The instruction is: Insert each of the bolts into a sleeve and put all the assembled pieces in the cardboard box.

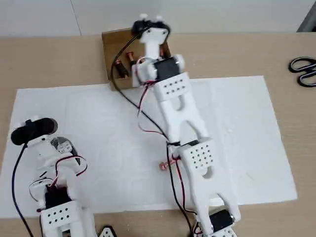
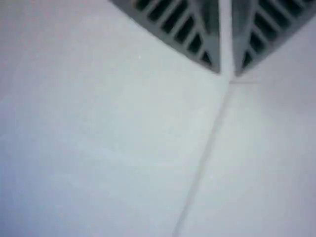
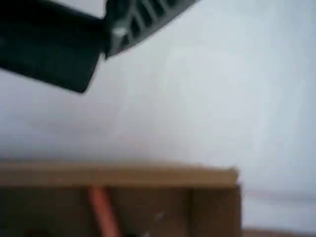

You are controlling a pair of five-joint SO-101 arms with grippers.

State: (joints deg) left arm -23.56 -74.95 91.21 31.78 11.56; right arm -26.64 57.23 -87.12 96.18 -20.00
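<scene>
The cardboard box [image 1: 109,52] stands at the table's far edge with copper bolts in dark sleeves [image 1: 122,68] lying inside. My right gripper [image 1: 149,30] hangs over the box. In the right wrist view the right gripper [image 3: 106,42] appears shut on a black sleeve [image 3: 49,49], just above the box wall [image 3: 118,177], with an orange bolt [image 3: 101,210] inside the box. My left gripper [image 1: 61,145] sits low over the white paper at the near left. In its own view the left gripper [image 2: 225,71] is shut with nothing in it.
A white paper sheet [image 1: 237,128] covers most of the table. A small orange piece [image 1: 163,166] lies on it beside the right arm's cables. Black scissors [image 1: 303,71] lie at the far right on bare wood.
</scene>
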